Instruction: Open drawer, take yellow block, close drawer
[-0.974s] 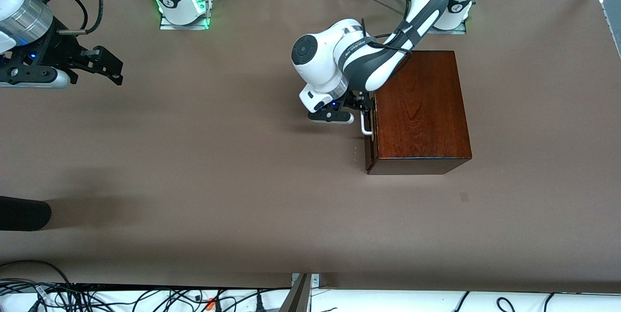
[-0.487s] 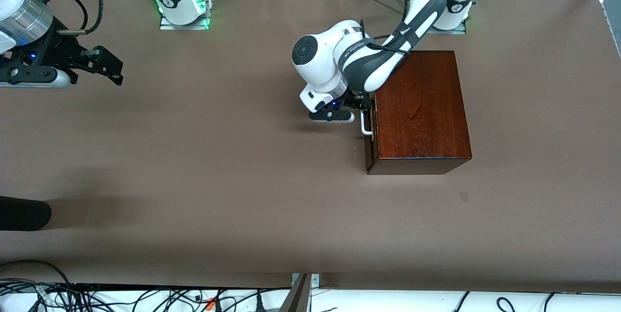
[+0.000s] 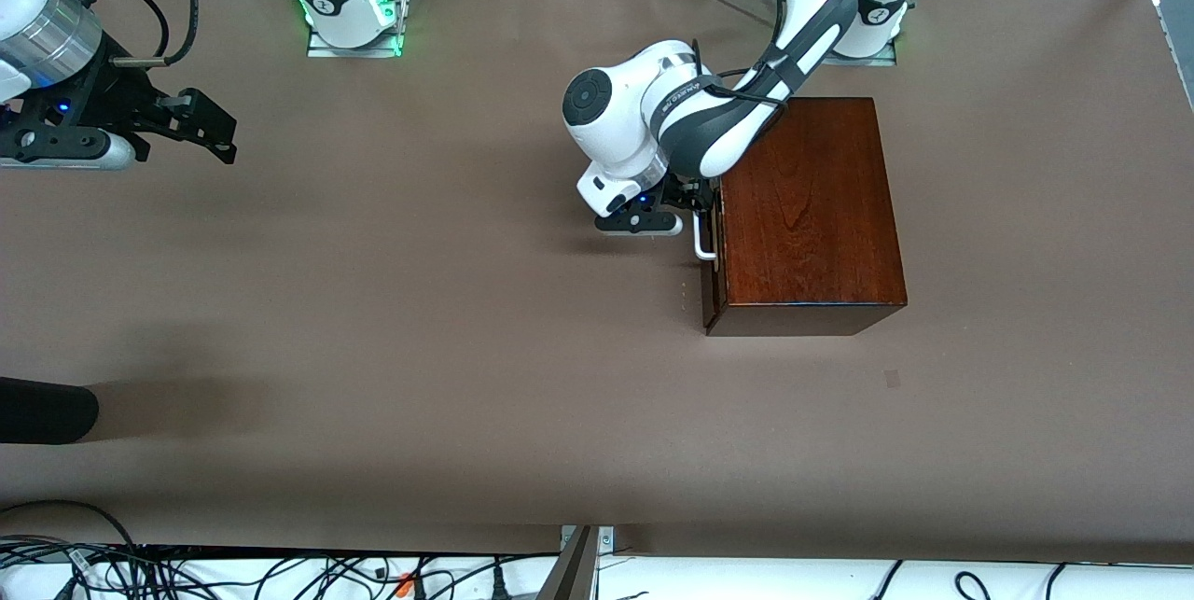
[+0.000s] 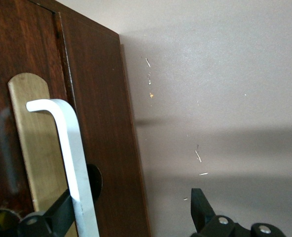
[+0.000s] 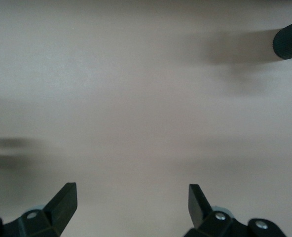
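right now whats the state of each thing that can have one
drawer: shut, flush with the wooden box
handle: between the left gripper's open fingers, not clamped
left gripper: open, at the handle
right gripper: open, empty, waiting over bare table at the right arm's end
yellow block: not visible

- The drawer was seen right of centre in the front view, as the dark front face of a polished reddish-brown wooden box, turned toward the right arm's end of the table.
- It was shut or nearly so, its front standing about flush with the box.
- A white U-shaped bar handle was mounted on a brass-coloured plate on that front.
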`<state>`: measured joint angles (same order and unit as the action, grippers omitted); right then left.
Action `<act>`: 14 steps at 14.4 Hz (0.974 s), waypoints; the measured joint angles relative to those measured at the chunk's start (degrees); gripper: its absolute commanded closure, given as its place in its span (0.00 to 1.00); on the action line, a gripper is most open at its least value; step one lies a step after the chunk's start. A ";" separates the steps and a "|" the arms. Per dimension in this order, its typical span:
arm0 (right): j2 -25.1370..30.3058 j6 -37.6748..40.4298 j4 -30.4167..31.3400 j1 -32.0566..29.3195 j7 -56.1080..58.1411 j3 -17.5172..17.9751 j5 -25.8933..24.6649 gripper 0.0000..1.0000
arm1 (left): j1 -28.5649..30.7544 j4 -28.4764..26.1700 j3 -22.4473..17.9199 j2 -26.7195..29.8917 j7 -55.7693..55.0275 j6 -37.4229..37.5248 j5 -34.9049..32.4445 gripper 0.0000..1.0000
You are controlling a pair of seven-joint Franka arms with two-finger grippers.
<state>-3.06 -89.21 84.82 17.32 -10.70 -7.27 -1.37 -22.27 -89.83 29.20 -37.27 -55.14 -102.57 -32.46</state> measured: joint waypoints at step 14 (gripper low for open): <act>0.00 0.00 0.00 0.00 0.00 0.00 0.00 0.00 | -1.13 -0.01 0.16 -0.02 -4.33 -3.93 -0.24 0.00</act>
<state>-3.06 -89.21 84.82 17.32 -10.70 -7.27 -1.37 -23.40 -89.85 29.35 -37.29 -59.47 -106.49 -32.70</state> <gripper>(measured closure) 0.000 0.000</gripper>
